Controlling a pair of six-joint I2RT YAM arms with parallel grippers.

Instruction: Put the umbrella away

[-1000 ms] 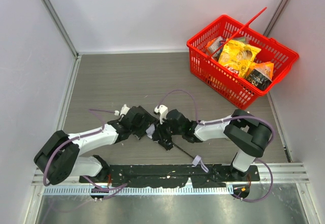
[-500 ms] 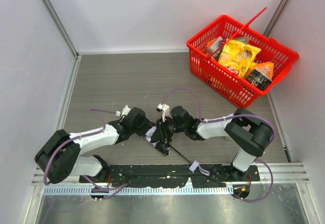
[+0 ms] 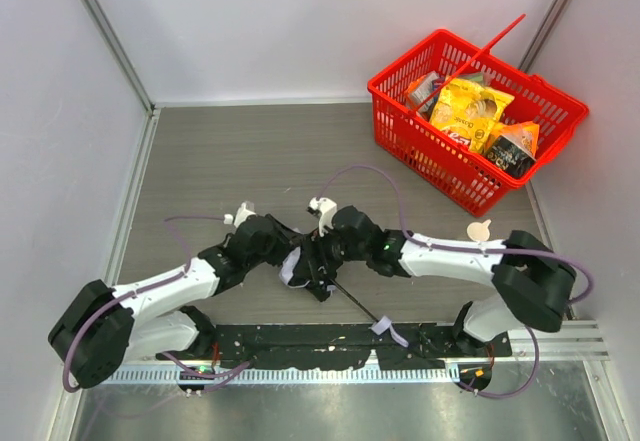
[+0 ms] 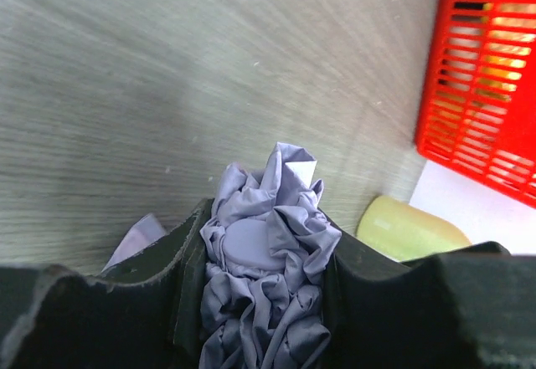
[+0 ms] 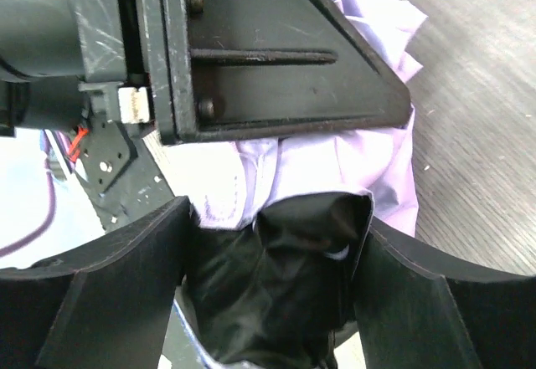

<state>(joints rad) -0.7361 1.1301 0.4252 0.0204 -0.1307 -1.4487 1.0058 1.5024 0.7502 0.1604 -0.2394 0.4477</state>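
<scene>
The umbrella (image 3: pixel 296 262) lies between the two grippers near the table's front middle. Its thin black shaft (image 3: pixel 356 304) runs to the lower right and ends at a small pale handle with a strap (image 3: pixel 388 327). My left gripper (image 3: pixel 285 254) is shut on the crumpled lavender fabric (image 4: pixel 268 252), which fills the gap between its fingers. My right gripper (image 3: pixel 316 264) is opening around the umbrella's other side, where black lining and pale fabric (image 5: pixel 310 260) are bunched between its fingers. The left gripper's body (image 5: pixel 251 51) fills the top of the right wrist view.
A red basket (image 3: pixel 475 116) with yellow snack packets stands at the back right; its wall shows in the left wrist view (image 4: pixel 486 76). A pale yellow-green cylinder (image 4: pixel 410 231) lies on the table near it. White walls close the table's sides and back.
The right arm has stretched out, its elbow swinging right and lower. The left arm's elbow has moved down-left. Both grippers stay together on the umbrella, shifted slightly.
</scene>
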